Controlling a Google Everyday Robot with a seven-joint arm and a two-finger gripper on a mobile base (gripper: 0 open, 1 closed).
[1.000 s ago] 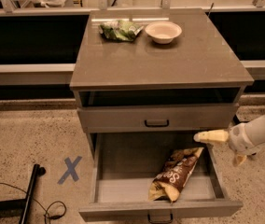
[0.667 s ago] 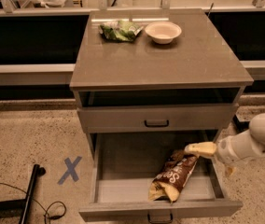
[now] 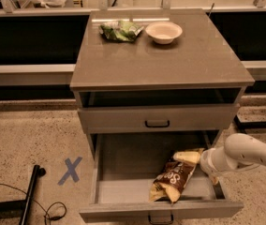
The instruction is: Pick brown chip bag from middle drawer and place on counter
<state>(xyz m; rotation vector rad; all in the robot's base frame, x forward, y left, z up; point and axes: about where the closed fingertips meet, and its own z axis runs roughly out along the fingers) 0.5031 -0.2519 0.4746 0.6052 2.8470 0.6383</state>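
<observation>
The grasp is judged to be not yet made. The pale gripper (image 3: pixel 189 156) is placed at the far end of the dark-brown and pale-yellow foil chip bag (image 3: pixel 173 181), which lies at the right of the open, deep grey middle drawer (image 3: pixel 123 161). Its jaws are open. Next, a firm pinch and a lift to the glossy grey-brown counter (image 3: pixel 170 60) are called for.

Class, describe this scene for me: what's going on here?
The robot's arm reaches in from the right, its gripper at the upper end of the brown chip bag, which lies in the open middle drawer, not yet lifted. The counter above holds a green bag and a pale bowl.
</observation>
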